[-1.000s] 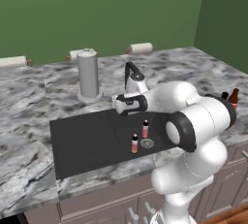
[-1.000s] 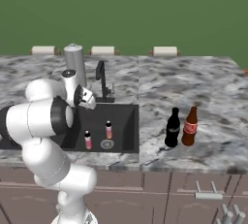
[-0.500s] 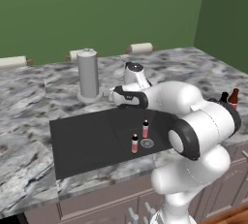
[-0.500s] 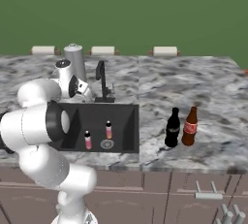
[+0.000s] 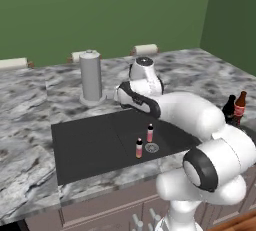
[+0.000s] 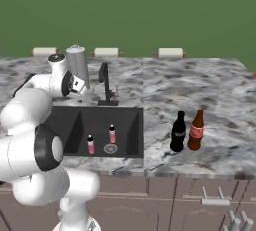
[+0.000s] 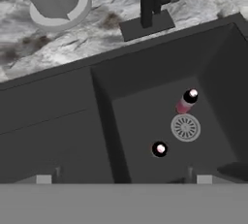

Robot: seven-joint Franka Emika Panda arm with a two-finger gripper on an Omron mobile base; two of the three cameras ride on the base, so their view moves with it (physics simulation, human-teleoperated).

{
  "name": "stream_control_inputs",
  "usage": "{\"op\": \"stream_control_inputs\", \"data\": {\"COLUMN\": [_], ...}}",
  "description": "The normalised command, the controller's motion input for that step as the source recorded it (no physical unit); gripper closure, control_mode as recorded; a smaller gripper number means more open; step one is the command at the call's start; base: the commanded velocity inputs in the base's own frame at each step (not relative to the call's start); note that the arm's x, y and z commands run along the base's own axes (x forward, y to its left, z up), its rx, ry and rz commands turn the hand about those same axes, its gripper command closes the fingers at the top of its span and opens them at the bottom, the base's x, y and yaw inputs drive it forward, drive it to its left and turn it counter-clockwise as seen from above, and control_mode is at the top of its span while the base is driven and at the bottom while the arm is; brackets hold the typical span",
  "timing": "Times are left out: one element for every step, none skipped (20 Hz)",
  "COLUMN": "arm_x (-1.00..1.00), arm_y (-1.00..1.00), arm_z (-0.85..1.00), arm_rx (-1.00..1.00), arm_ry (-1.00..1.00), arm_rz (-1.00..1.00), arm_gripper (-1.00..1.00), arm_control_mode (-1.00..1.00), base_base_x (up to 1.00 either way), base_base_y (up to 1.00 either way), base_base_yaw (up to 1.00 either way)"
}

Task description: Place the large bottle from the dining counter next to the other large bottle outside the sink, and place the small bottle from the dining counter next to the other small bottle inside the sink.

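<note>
Jaws stand fully parted and grasp nothing; the gripper (image 7: 123, 179) hangs above the sink (image 5: 90, 145), its two finger tips (image 7: 43, 179) spread wide at the near edge of the hand view, looking down into the basin.

Nearest the robot, on the basin floor, two small bottles stand upright, one left of the round drain (image 5: 151, 148), the other behind it: the small bottle (image 5: 139, 148) toward the front, the other small bottle (image 5: 150, 133) just behind it (both pinkish with dark caps; which of the two came from elsewhere cannot be told). They are close together but apart, not touching.

On the counter (image 6: 200, 90) to the right of the sink, outside the basin, the large bottle (image 6: 196, 130) with its red label stands upright just beside the other large bottle (image 6: 178, 132), which is all dark. The pair stands near the counter's front edge.

Behind the basin, the black faucet (image 6: 105, 82) rises from its base plate. Beside it a grey cylindrical canister (image 5: 90, 76) sits on a round foot.

Farthest back, pale stool cushions (image 6: 170, 52) show along the counter's rear edge against a green wall (image 5: 100, 10).
</note>
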Motion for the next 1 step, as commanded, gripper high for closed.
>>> {"op": "stream_control_inputs", "data": {"arm_x": [-0.76], "arm_y": [0.00], "arm_z": [0.40], "arm_rx": [0.04], "arm_ry": [-0.06], "arm_rz": [0.03], "arm_gripper": [-1.00], "arm_control_mode": [-1.00], "base_base_x": [0.00], "base_base_y": [0.00], "base_base_yaw": [0.00]}}
